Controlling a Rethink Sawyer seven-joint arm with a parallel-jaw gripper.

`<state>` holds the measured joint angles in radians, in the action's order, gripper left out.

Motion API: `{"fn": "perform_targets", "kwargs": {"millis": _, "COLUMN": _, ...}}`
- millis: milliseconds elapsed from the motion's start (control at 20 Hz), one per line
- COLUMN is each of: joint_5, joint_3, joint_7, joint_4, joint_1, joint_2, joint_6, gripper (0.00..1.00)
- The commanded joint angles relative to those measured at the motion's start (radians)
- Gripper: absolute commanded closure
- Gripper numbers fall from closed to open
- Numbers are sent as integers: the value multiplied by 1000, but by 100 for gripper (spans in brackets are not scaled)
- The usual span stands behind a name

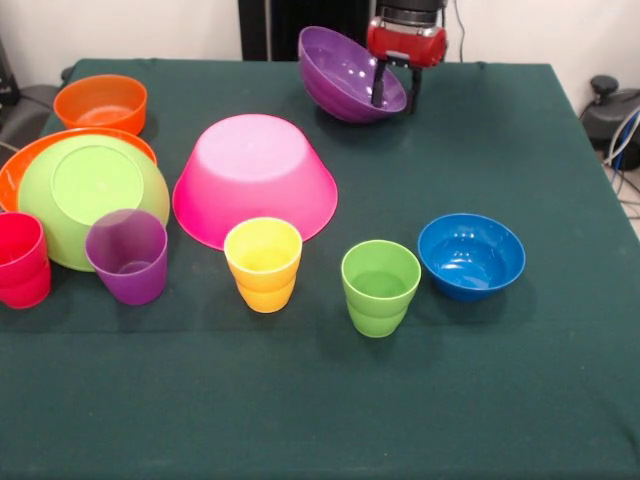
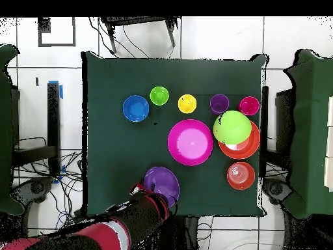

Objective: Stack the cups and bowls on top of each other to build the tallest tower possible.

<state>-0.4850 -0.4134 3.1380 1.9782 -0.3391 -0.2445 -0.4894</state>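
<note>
We saw the gripper [image 1: 393, 98] clamped on the rim of the purple bowl [image 1: 345, 75], one finger inside, one behind, holding it tilted on the green table [image 1: 520, 380]. Nearest it, the pink bowl [image 1: 255, 175] lay inverted. Beyond that stood the yellow cup [image 1: 263, 263], green cup [image 1: 380, 286] and blue bowl [image 1: 471, 255]. Farthest off, the lime green bowl [image 1: 90, 195] rested inverted on the large orange bowl [image 1: 20, 165].

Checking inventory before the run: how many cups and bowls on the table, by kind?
Cups: 4 (red, purple, yellow, green)
Bowls: 6 (pink, large orange, lime green, small orange, blue, purple, held in the gripper)
Total: 10
</note>
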Motion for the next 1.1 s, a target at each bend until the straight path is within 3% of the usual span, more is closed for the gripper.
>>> {"fn": "perform_targets", "kwargs": {"millis": 50, "joint_5": 24, "joint_3": 89, "joint_7": 14, "joint_4": 23, "joint_1": 22, "joint_2": 19, "joint_6": 62, "gripper": 0}}
{"fn": "perform_targets", "kwargs": {"millis": 750, "joint_5": -56, "joint_3": 137, "joint_7": -37, "joint_4": 41, "joint_1": 91, "joint_2": -121, "joint_6": 189, "gripper": 0}}
{"fn": "perform_targets", "kwargs": {"millis": 1050, "joint_5": -43, "joint_3": 95, "joint_7": -52, "joint_4": 27, "joint_1": 52, "joint_2": -113, "joint_6": 173, "gripper": 0}}
{"fn": "perform_targets", "kwargs": {"millis": 1100, "joint_5": -43, "joint_3": 92, "joint_7": -53, "joint_4": 26, "joint_1": 50, "joint_2": -111, "joint_6": 171, "gripper": 100}}
